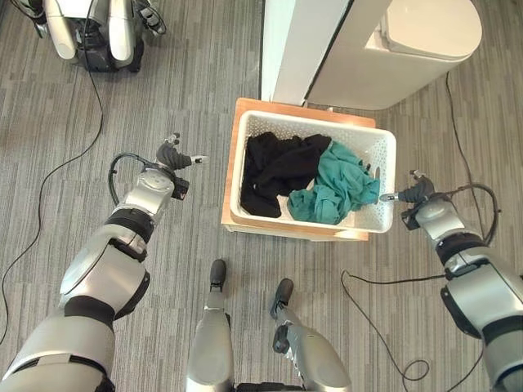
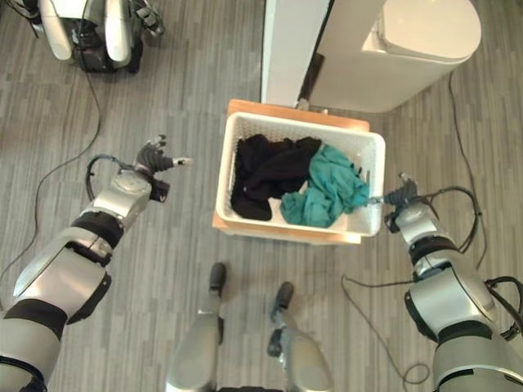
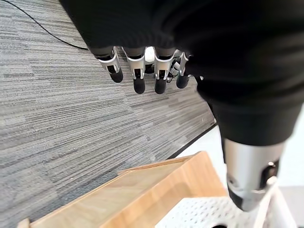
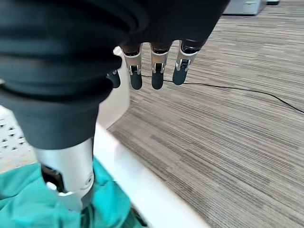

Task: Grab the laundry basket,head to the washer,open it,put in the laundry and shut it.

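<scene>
A white laundry basket [image 1: 319,122] sits on a low wooden stand [image 1: 232,163] in front of me. Inside it lie black clothes [image 1: 274,167] and a teal garment [image 1: 335,188]. The white washer [image 1: 417,41] stands just beyond the basket, to the right. My left hand [image 1: 172,155] hovers open a short way left of the basket, touching nothing. My right hand [image 1: 417,192] is open at the basket's right side. Its thumb reaches over the rim [image 4: 142,185] above the teal garment [image 4: 19,199], while its fingers [image 4: 156,71] stay straight outside the basket.
A tall white panel [image 1: 294,49] stands behind the basket, left of the washer. Another robot [image 1: 90,28] stands at the far left on the grey carpet. Open carpet lies on both sides of the stand.
</scene>
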You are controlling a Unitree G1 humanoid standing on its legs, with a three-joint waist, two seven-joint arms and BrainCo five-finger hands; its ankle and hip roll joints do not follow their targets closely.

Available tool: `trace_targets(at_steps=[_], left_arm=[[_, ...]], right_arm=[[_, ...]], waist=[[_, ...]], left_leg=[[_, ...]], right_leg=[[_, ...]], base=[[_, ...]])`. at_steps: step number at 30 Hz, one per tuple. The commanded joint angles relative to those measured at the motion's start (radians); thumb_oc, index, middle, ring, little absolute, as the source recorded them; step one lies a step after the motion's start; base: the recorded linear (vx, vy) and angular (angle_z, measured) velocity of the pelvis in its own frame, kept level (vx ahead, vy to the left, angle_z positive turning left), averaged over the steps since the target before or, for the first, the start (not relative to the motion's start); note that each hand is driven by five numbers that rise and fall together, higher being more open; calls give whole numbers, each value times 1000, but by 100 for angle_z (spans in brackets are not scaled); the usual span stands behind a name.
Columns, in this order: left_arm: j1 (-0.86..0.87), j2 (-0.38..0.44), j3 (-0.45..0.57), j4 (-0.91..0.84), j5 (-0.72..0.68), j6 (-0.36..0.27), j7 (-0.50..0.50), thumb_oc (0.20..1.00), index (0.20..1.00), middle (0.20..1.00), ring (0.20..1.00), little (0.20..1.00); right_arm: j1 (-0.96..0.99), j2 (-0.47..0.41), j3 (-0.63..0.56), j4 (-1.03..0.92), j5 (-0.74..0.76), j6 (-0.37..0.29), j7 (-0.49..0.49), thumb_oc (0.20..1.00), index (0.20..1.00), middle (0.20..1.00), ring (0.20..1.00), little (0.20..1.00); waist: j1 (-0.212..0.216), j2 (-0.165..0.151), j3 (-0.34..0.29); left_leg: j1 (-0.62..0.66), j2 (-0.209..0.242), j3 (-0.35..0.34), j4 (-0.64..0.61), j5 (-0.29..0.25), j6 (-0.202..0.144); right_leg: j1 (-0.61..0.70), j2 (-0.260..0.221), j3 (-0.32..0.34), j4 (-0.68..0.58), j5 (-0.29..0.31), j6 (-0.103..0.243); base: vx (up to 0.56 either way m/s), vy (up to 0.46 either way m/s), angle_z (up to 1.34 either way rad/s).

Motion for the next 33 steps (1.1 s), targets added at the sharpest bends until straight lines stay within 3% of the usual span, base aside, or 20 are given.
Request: trace_targets(at_steps=[1, 8, 19, 22, 24, 33], left_arm=[[-157, -35, -15, 113, 17, -45, -6, 1000, 1000, 1000, 1000, 1000], [-182, -68, -54, 184, 43, -31, -30, 1000, 1000, 1000, 1000, 1000], [-168, -118, -21, 266, -8, -8, -54, 1000, 1000, 1000, 1000, 1000], [-89, -171, 0, 135, -146, -31, -37, 1000, 1000, 1000, 1000, 1000], [-83, -172, -6, 99, -163, -33, -29, 1000, 1000, 1000, 1000, 1000], [-20, -104, -65, -186, -261, -50, -36, 1000, 1000, 1000, 1000, 1000]], right_arm=[[-46, -71, 10, 11, 39, -23, 6, 1000, 1000, 1000, 1000, 1000], [-92, -46, 55, 62, 49, -26, 18, 1000, 1000, 1000, 1000, 1000], [-140, -6, 98, 117, 15, -14, 30, 1000, 1000, 1000, 1000, 1000], [-113, -18, 113, 100, -66, 3, 30, 1000, 1000, 1000, 1000, 1000], [-106, -23, 111, 100, -78, 8, 31, 1000, 1000, 1000, 1000, 1000], [-53, -67, 101, 39, -114, 17, 37, 1000, 1000, 1000, 1000, 1000]], waist=[[-7, 4, 4], [-16, 14, 13], [-32, 16, 23], [-29, 30, 18], [-27, 36, 14], [-17, 64, -1]], left_leg=[[-2, 31, 53, 3, -15, 1], [-10, 25, 66, -1, -14, 3], [-12, 21, 75, -3, -15, 7], [-5, 15, 74, -3, -20, 8], [-3, 14, 73, -3, -21, 8], [8, 10, 67, -3, -24, 8]], right_leg=[[-36, -71, 20, 0, 5, 88], [-50, -76, 28, 0, 8, 90], [-57, -76, 34, 0, 7, 90], [-51, -80, 29, 0, 3, 88], [-48, -81, 25, 0, 2, 88], [-33, -85, 16, 0, -3, 88]], base=[[0, 0, 0], [0, 5, 0], [0, 7, -2], [0, 0, 0], [0, 0, 0], [1, -1, 0]])
